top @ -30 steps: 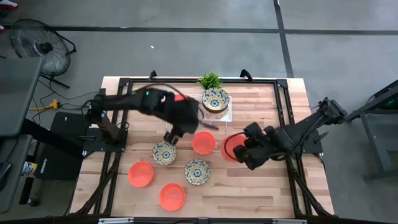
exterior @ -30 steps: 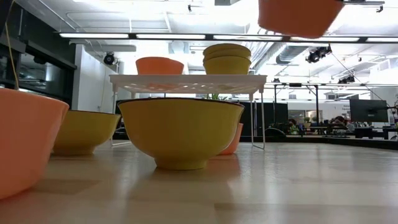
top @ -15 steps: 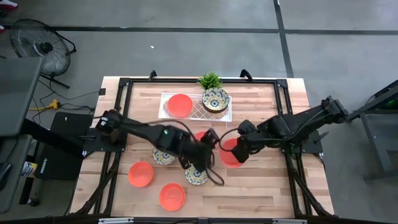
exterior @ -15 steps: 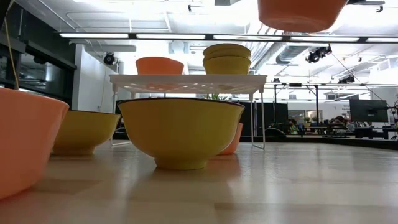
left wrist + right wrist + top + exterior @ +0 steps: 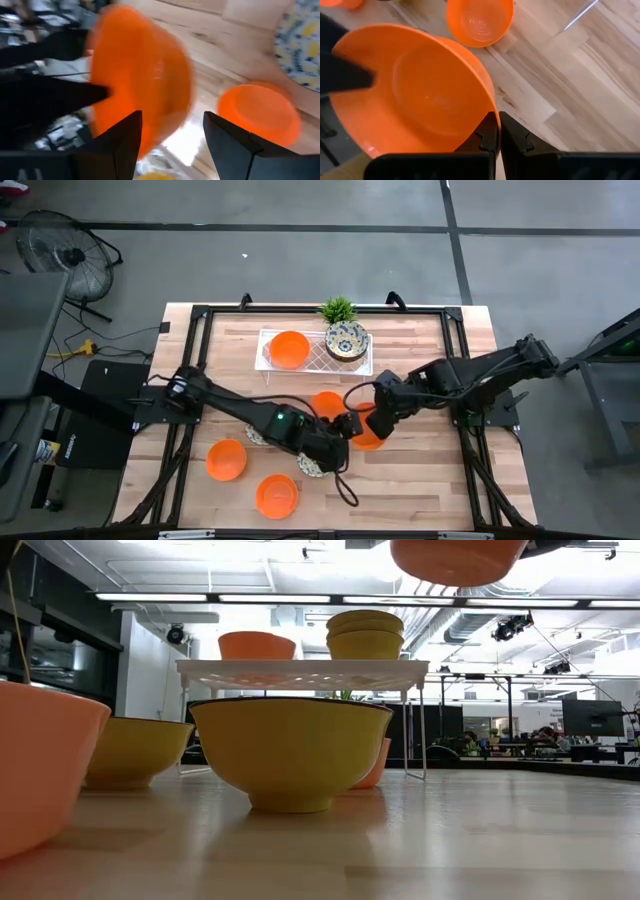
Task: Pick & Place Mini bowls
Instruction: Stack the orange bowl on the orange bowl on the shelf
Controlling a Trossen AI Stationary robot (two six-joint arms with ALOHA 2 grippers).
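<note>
Leftward since before, the right gripper (image 5: 495,131) pinches an orange bowl (image 5: 415,90) aloft — left gripper (image 5: 172,137) fingers apart, seemingly beside it.

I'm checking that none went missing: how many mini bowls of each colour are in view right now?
Orange bowls: 5 (one held by the right gripper)
Cream floral bowls: 5 (the stack on the tray looks like three)
Total: 10
</note>
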